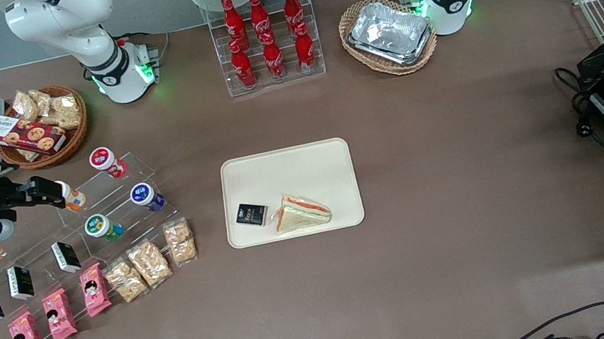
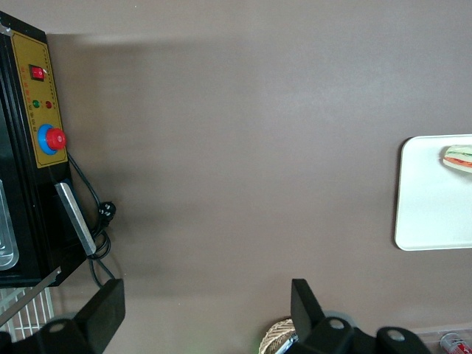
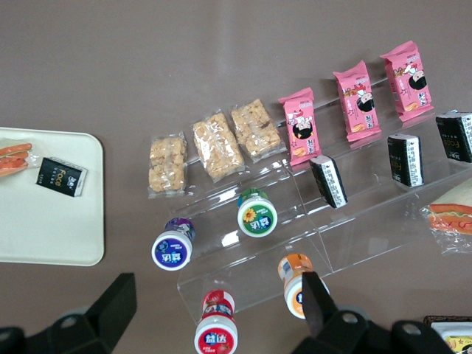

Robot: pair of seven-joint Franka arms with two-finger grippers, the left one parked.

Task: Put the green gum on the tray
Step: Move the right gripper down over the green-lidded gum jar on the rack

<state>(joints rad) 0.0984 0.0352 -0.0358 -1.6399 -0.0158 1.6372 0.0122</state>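
Note:
The green gum (image 1: 103,227), a green bottle with a white lid, lies on a clear stepped stand (image 1: 114,196); it also shows in the right wrist view (image 3: 257,214). The cream tray (image 1: 290,171) sits mid-table and holds a sandwich (image 1: 302,212) and a black packet (image 1: 251,214); the tray also shows in the right wrist view (image 3: 44,221) and the left wrist view (image 2: 431,214). My right gripper (image 1: 30,198) hangs open and empty above the stand's upper step, farther from the front camera than the green gum. In the right wrist view the gripper (image 3: 215,299) has its fingers wide apart.
Red (image 3: 216,332), purple (image 3: 173,247) and orange (image 3: 295,284) gum bottles share the stand. Snack bars, pink packets and black packets fill its lower steps. A cola rack (image 1: 266,39), a snack basket (image 1: 42,125) and a basket of foil trays (image 1: 390,33) stand farthest from the front camera.

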